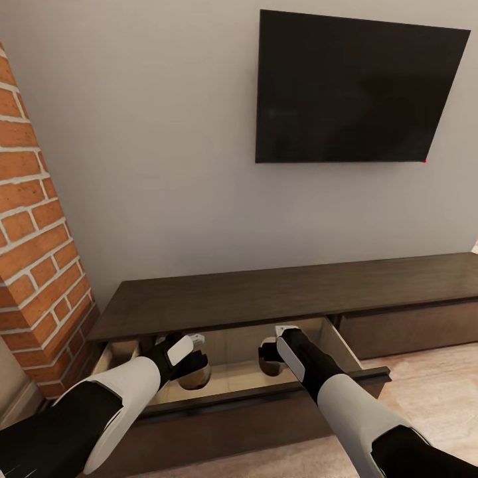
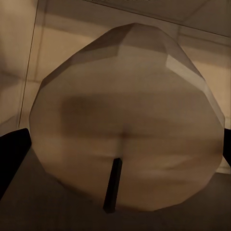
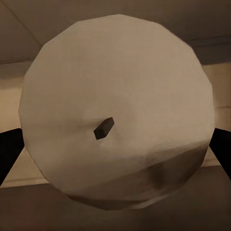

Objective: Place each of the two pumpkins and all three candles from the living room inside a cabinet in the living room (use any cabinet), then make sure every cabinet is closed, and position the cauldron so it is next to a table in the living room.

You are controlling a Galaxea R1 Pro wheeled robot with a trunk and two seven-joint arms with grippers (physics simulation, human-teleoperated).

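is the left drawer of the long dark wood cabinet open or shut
Open: the dark brown drawer front is pulled forward, exposing its pale inside under the cabinet top.

Both arms reach into the long dark brown wooden cabinet's (image 1: 265, 295) open pale drawer (image 1: 232, 372), black TV (image 1: 358, 89) above.

Both arms wore smooth white shells over glossy black joints. The left arm (image 1: 99, 415), at seven o'clock in the head view, showed a black elbow, a white forearm and a black wrist with a white panel. The right arm (image 1: 358, 411), at five o'clock, matched it. Black fingers (image 2: 12, 156) edged each wrist view.
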